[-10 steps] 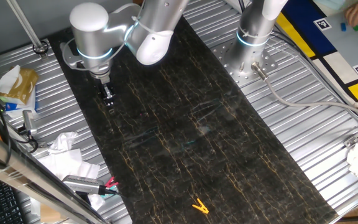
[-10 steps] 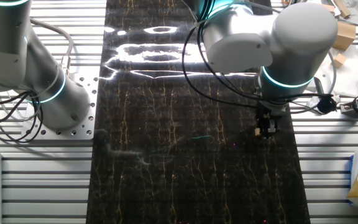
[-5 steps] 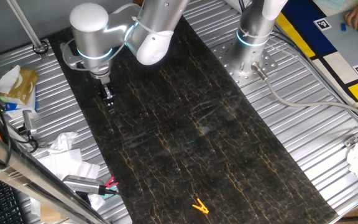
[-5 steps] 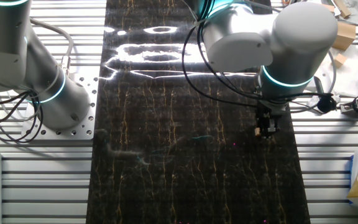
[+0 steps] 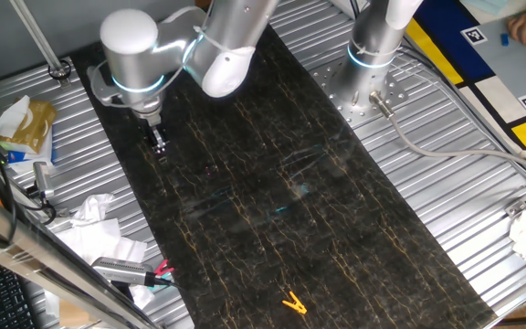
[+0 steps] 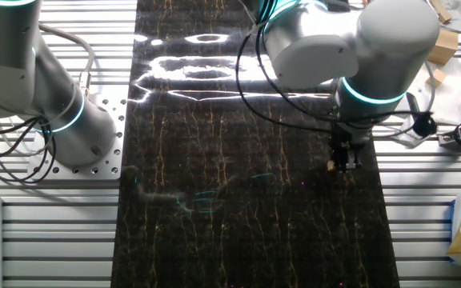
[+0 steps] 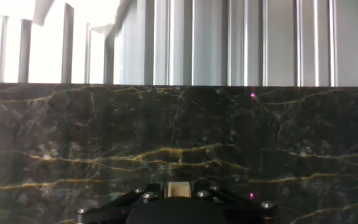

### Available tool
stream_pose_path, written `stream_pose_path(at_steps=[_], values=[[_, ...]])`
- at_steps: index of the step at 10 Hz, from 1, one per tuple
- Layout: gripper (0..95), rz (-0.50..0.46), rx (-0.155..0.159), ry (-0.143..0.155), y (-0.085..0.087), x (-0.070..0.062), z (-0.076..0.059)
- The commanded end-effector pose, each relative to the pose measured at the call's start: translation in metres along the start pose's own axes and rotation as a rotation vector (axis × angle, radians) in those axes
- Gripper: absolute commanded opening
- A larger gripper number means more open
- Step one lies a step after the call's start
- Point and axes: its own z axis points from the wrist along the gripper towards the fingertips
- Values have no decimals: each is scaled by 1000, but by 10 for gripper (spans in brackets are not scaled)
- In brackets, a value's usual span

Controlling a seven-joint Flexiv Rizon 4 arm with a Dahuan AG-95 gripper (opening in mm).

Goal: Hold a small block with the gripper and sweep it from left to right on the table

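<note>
Over dark table (image 5: 272, 201), gripper (image 7: 178, 198) tight around small block (image 7: 178, 188)

Small block (image 7: 178, 188) in pincer (image 7: 178, 198)

Table (image 5: 272, 183): near-black slab, thin gold-orange veins. Block (image 7: 178, 188): pale tan. Gripper (image 5: 159, 146): black. Arm (image 5: 131, 55): silver-grey, blue ring. Clip (image 5: 292, 302): yellow.
</note>
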Motion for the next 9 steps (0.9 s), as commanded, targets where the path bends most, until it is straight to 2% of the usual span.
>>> stream_pose_path(at_steps=[1, 2, 3, 4, 5, 6, 7, 9], values=[[190, -6, 14, -28, 0, 10, 30], [190, -10, 33, -37, 0, 10, 28], [190, -15, 36, -49, 1, 9, 24], [190, -11, -4, -42, 2, 7, 18], [190, 27, -76, 1, 4, 1, 10], [190, 41, -63, 22, 8, -10, -4], [190, 50, -68, 24, 10, -15, -10], [190, 52, -70, 24, 12, -17, -16]])
